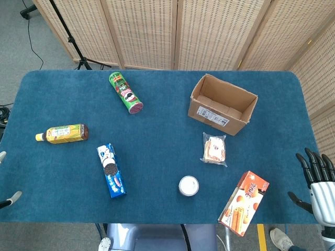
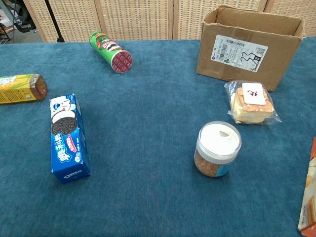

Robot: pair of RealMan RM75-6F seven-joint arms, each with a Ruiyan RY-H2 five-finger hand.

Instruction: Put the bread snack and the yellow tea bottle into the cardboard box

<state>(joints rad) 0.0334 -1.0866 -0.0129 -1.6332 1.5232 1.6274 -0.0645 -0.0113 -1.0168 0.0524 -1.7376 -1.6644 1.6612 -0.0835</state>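
The bread snack (image 1: 214, 148) lies flat in its clear wrap just before the cardboard box (image 1: 222, 104), long axis toward the box. The yellow tea bottle (image 1: 63, 134) lies on its side far left on the counter (image 1: 157, 141), cap pointing left. The right robot hand (image 1: 314, 175) hovers at the right edge, fingers spread, empty. Of the left robot hand (image 1: 8, 200) only fingertips show; its state I cannot tell.

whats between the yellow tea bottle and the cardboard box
In the head view, the green chip can lies near the line from the tea bottle to the cardboard box; otherwise only bare blue table.
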